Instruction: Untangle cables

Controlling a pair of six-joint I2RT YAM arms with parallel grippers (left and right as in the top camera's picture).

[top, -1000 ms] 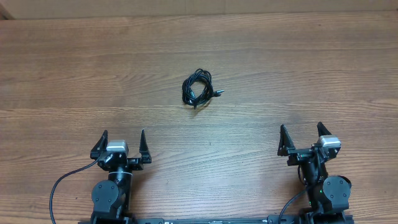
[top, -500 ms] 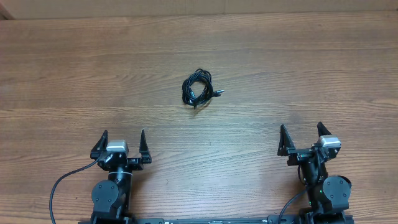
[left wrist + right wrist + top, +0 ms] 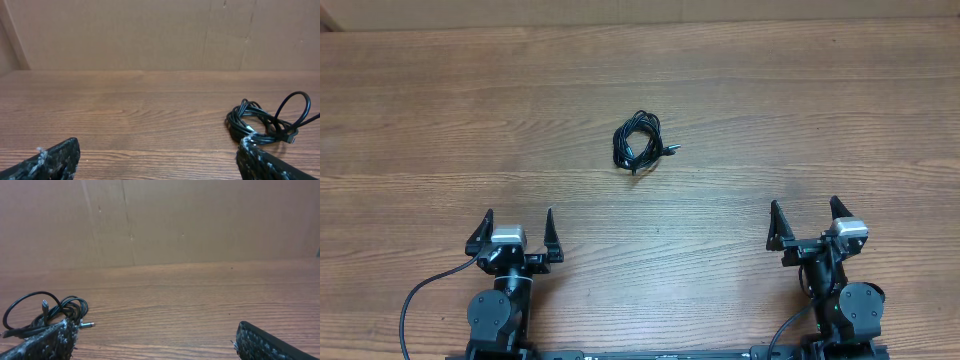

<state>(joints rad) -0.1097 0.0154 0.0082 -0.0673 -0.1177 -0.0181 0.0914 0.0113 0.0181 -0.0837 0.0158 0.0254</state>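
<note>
Mid-table, a bit toward the far edge, the cables (image 3: pixel 638 143) lie as one small loose coil of thin black cord on the wooden table (image 3: pixel 440 110). A short end with a plug (image 3: pixel 672 150) sticks out on the coil's right side. Nothing touches the coil.

At the near edge, left side, the left gripper (image 3: pixel 518 216) has its jaws spread wide and empty, pointing toward the far edge. At the near edge, right side, the right gripper (image 3: pixel 805 206) is in the same pose, jaws wide and empty. Both are well apart from the coil, which sits ahead of them and between them across the table's width.

Left wrist view: the coil shows at the right, beyond the right-hand finger (image 3: pixel 272 162), with one loop standing up off the wood.

Right wrist view: the coil shows at the left, beyond the left-hand finger (image 3: pixel 47 342). It has a raised loop on its left, and the metal-tipped plug lies flat, pointing right.

A brown cardboard wall (image 3: pixel 150 35) backs the table's far edge. A thick black lead (image 3: pixel 415 300) curls out beside the left arm's base.
</note>
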